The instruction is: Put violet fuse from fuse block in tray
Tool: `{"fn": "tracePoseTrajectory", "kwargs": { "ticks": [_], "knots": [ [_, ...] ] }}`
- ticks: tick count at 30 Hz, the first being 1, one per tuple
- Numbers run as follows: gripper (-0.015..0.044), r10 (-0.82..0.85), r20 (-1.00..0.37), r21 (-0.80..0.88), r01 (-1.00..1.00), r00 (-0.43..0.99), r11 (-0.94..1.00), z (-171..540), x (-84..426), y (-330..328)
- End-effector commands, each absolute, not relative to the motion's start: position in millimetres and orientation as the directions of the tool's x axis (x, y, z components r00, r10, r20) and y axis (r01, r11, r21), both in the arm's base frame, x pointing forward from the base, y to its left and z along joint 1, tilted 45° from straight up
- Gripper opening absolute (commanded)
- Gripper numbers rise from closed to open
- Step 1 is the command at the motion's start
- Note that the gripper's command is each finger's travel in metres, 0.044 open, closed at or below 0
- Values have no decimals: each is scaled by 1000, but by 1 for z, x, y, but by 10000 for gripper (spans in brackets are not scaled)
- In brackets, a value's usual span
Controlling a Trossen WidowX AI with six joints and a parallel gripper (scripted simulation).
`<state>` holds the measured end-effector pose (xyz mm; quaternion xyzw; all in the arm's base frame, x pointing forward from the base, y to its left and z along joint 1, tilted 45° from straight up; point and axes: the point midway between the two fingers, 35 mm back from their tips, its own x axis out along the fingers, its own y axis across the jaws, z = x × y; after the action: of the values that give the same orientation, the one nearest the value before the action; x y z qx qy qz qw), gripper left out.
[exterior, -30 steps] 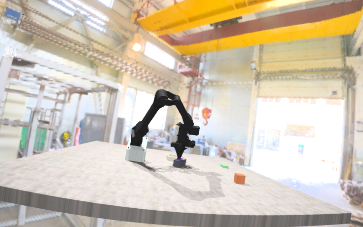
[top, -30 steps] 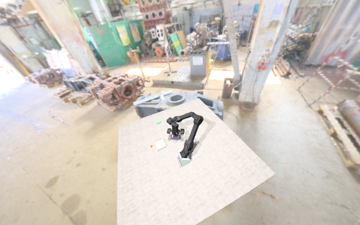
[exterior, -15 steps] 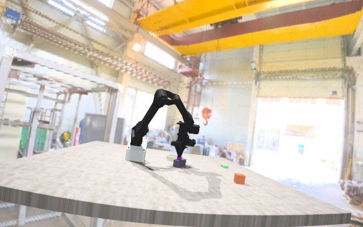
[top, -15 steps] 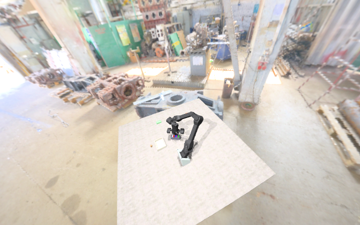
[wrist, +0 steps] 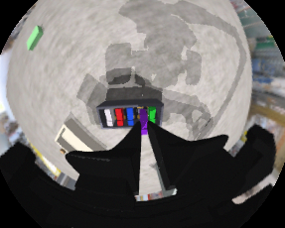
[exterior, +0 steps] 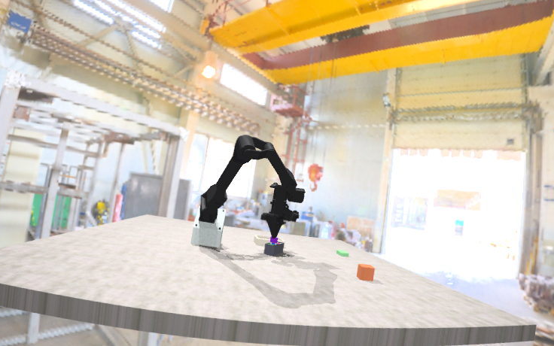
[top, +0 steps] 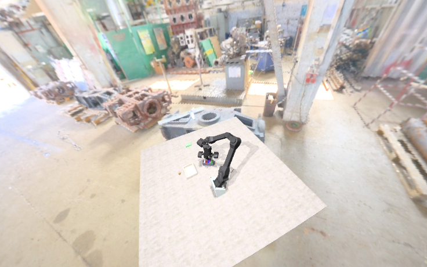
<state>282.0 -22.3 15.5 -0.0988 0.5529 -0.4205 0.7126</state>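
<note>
My gripper [top: 207,159] [exterior: 274,238] [wrist: 143,124] is shut on the violet fuse [exterior: 274,241] [wrist: 143,117], which is upright and raised over the fuse block [top: 208,164] [exterior: 274,250] [wrist: 130,103], a little above the other fuses. I cannot tell whether its lower end is clear of the slot. In the wrist view, the white fuse [wrist: 108,117], red fuse [wrist: 119,117] and blue fuse [wrist: 130,116] sit left of it, the green fuse [wrist: 152,114] close on its right. The cream tray [top: 192,176] [exterior: 260,241] [wrist: 61,134] lies beside the block.
A green block [top: 188,144] [exterior: 342,253] [wrist: 34,38] lies away from the fuse block. An orange cube [exterior: 365,272] stands nearer the camera in the exterior view. A small orange-brown object [top: 179,173] lies just beyond the tray's left side in the top view.
</note>
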Motion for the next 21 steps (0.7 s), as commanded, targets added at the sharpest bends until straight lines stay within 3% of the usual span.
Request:
{"fn": "tracePoseTrajectory", "kwargs": {
  "ticks": [1, 21],
  "knots": [
    [0, -705, -708, -601, 493, 37, 629, 17, 282, -19],
    [0, -706, -708, -601, 493, 37, 629, 26, 282, -11]
  ]
}}
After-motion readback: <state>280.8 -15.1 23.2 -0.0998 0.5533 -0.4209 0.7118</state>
